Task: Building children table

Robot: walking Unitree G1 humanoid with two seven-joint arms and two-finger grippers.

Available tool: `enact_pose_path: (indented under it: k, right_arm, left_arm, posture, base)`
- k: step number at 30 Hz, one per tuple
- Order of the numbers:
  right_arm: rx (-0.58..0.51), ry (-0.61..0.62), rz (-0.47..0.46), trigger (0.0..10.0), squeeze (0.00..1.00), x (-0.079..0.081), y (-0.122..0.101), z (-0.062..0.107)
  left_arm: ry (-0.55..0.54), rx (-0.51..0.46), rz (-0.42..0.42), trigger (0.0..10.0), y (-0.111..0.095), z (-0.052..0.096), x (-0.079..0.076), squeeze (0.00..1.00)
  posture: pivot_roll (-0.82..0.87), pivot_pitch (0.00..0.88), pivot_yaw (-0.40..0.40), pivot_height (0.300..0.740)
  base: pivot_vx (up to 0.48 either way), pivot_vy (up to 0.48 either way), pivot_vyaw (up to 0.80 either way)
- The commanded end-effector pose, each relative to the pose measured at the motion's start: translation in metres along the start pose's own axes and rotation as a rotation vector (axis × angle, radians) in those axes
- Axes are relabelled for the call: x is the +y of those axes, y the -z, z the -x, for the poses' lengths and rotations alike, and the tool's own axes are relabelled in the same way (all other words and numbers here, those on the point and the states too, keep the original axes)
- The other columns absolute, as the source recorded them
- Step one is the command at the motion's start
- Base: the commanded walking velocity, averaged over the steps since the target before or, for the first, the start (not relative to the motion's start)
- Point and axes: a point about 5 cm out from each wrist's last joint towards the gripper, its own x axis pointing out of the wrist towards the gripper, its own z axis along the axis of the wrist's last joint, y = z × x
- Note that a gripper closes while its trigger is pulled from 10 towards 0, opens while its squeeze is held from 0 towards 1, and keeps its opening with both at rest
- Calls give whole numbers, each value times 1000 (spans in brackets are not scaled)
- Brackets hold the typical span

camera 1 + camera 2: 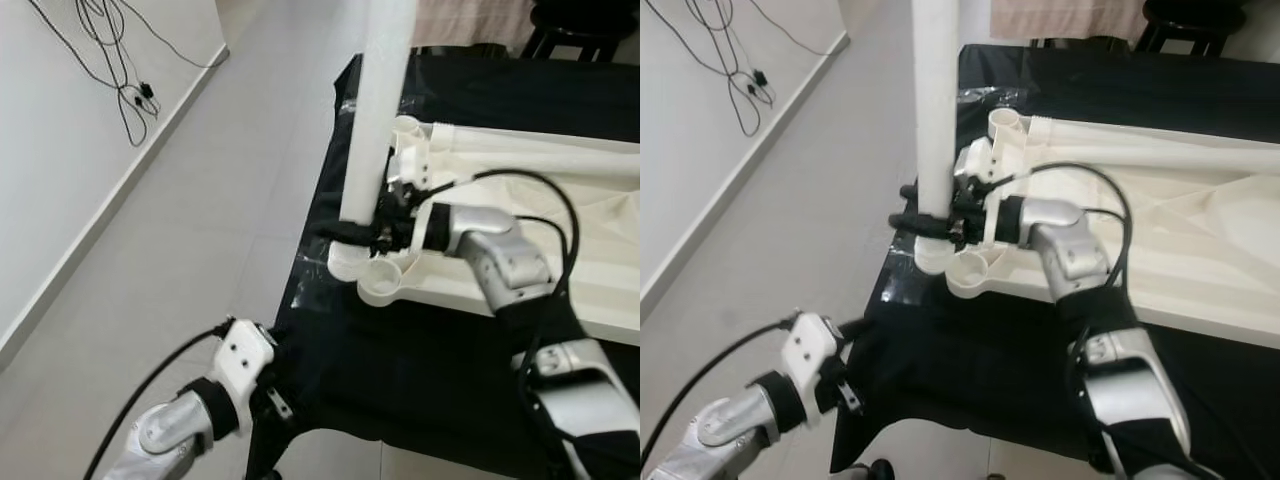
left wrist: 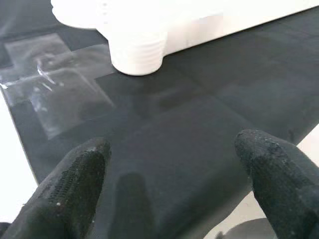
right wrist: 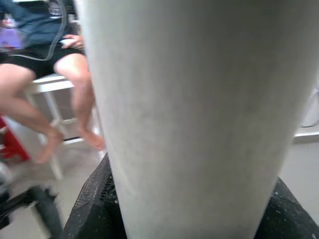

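**Leg upright beside the corner socket, right gripper clamped on it**

You have the white leg [image 1: 375, 110] standing nearly upright in the upper middle of the left eye frame, running off the top edge. Its lower end hangs just left of a round socket [image 1: 349, 262] at the near-left corner of the tabletop [image 1: 560, 230], which lies flat and upside down across the right half of the frame. That socket [image 1: 381, 282] is empty, and another [image 1: 407, 127] shows at the far corner behind the leg.

Your right gripper [image 1: 362, 232] is at the leg's base, just above the socket. Its black fingers are closed around the leg, one on each side; in the right wrist view the leg [image 3: 199, 114] fills the middle with the fingertips [image 3: 92, 209] hugging it at the bottom corners. Behind the leg in that view a person's bare legs [image 3: 75, 99] rest on a white stool [image 3: 47, 92] at the left.

The tabletop rests on a black cloth [image 1: 420, 370] spread over a raised table above the pale floor [image 1: 200, 220], with clear tape [image 2: 55, 84] at the cloth's edge.

Your left gripper [image 2: 174, 184] hangs low at the bottom left of the eye views, over the cloth's near corner. Its fingers are spread wide apart and hold nothing. Cables [image 1: 110, 50] hang on the wall at the upper left
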Motion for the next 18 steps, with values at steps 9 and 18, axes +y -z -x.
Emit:
enact_pose_path:
  k: [9,18]
  right_arm:
    - [-9,-110,-35,10000,0,-2,-3,22]
    - [-9,-75,-45,10000,0,-16,-12,48]
  left_arm:
    - [-46,-5,-40,10000,-2,11,-2,0]
    - [-17,-13,-58,10000,-4,19,-14,0]
  posture:
    - [-32,318,9,740]
    - [-16,345,22,740]
  base:
    - [0,0,0]
    - [0,0,0]
